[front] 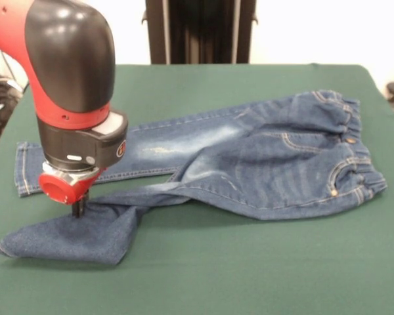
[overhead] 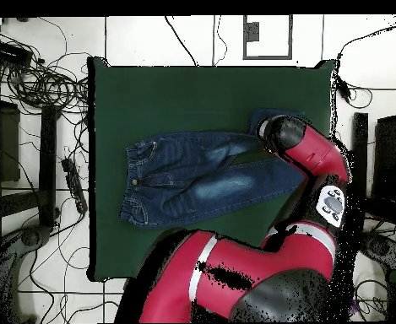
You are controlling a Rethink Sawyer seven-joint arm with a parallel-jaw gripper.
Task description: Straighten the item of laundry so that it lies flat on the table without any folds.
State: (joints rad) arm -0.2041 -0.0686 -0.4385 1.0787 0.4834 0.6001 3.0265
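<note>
Gripper [front: 79,209] down on twisted jeans [front: 249,164] leg, grip state unclear; dragging w/ twist could bunch denim.

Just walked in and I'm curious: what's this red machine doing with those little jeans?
The red robot arm's gripper is pressed down onto one leg of the small jeans on the green table. That leg is twisted and folded near its cuff; the other leg lies fairly straight. So the jeans aren't flat yet.
</note>
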